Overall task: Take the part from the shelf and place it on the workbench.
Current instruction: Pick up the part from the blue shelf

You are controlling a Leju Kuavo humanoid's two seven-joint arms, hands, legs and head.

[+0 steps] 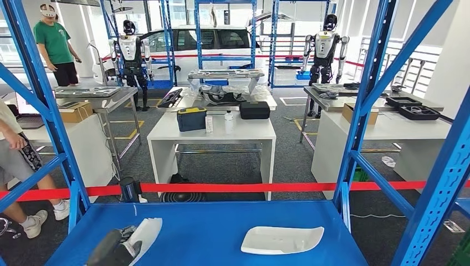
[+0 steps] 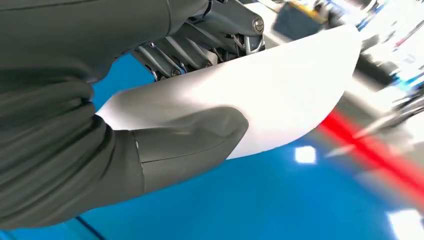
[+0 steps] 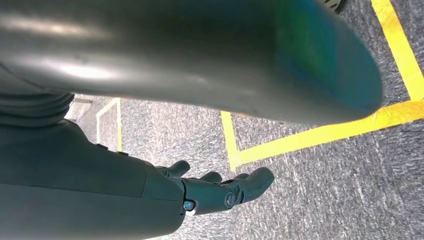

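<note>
White curved part (image 1: 145, 235) at the blue shelf's (image 1: 221, 233) front-left, tilted, off the deck.

No readable text, labels, brands or numbers anywhere. The bottle (image 1: 228, 122) and small box (image 1: 209, 123) on the white table (image 1: 244, 132) carry labels, but they are too small and blurred to read.

Bright, even indoor light filled the hall; background beyond the left hand (image 2: 165, 145) blurred, with glare on the blue shelf (image 2: 280, 200).
</note>
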